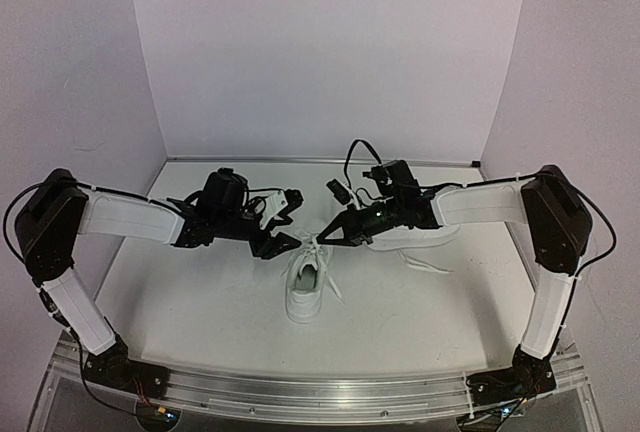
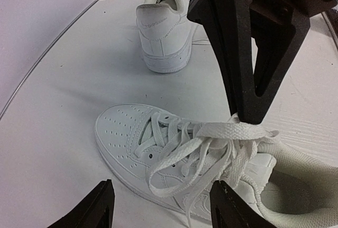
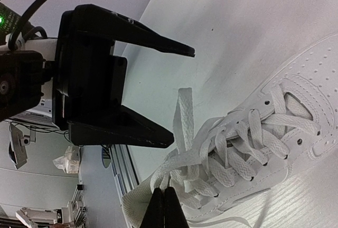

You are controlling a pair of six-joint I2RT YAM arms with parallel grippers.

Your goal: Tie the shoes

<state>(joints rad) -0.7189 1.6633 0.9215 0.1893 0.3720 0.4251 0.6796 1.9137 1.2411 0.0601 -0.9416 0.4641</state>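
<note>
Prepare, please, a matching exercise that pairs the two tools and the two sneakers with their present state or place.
Things:
1. left tool
2. right tool
3. middle sneaker
4. far sneaker

States or places:
A. shut on a lace
B. lying partly under the right arm
C. open, fingers apart
D. mid-table, laces untied

Pairs: 1-C; 2-A; 3-D; 4-B

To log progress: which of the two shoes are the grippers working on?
The middle shoe: the right gripper pinches its lace. The other shoe sits apart, under the right arm.
</note>
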